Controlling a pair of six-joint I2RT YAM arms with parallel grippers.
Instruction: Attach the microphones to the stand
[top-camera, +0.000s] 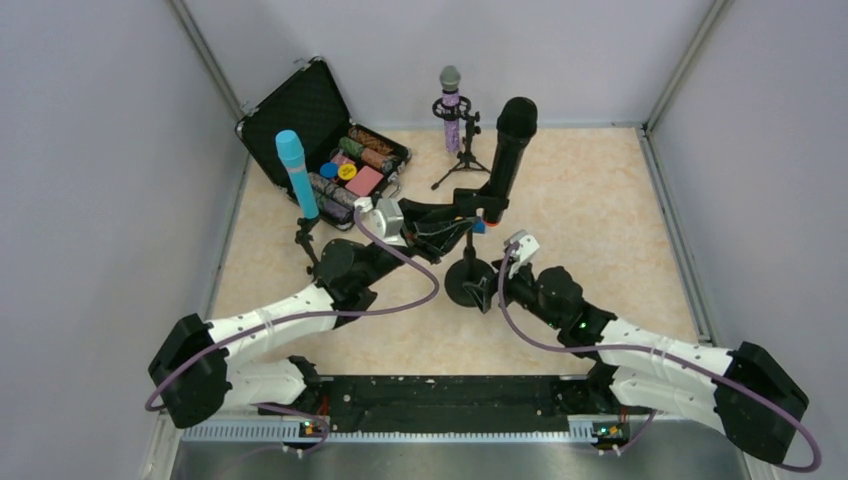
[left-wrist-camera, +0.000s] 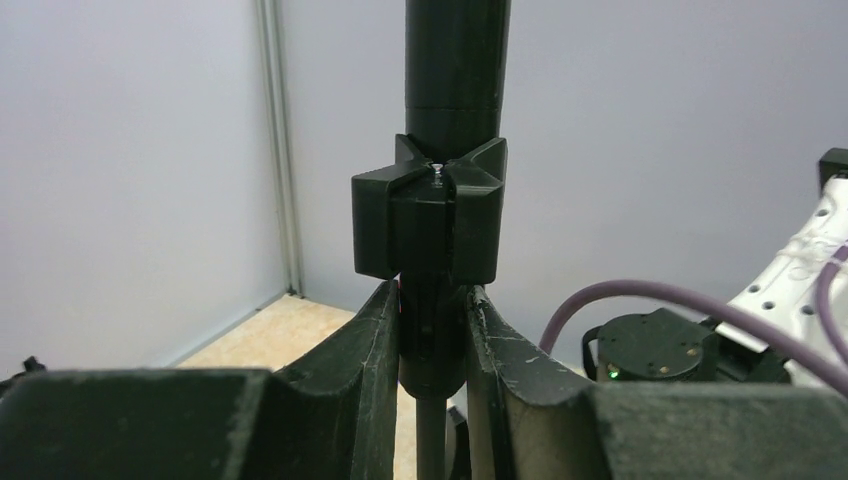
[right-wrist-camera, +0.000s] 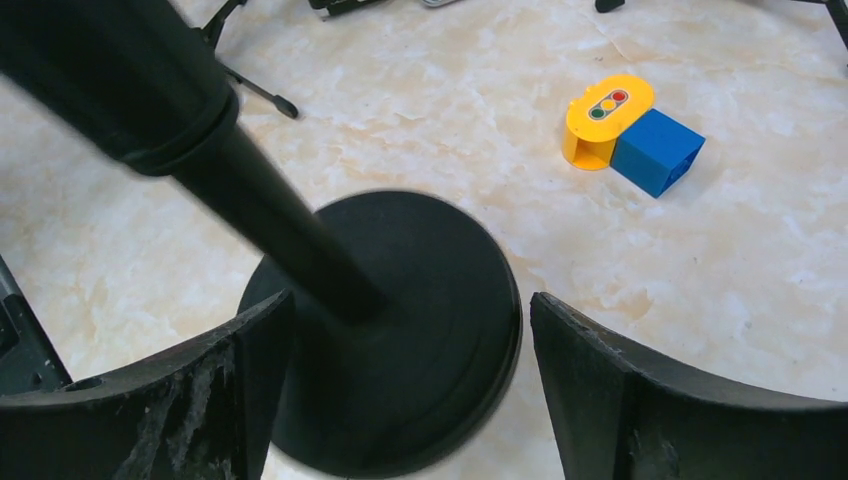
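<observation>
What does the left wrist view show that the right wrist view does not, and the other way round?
Only the left wrist view: the left tool shut on the stand just under its clip, and the black microphone rising from that clip.
Only the right wrist view: the stand's round base, the right tool open with one finger on either side of it, and a yellow and blue toy further back.
Both: the stand's thin black pole.
</observation>
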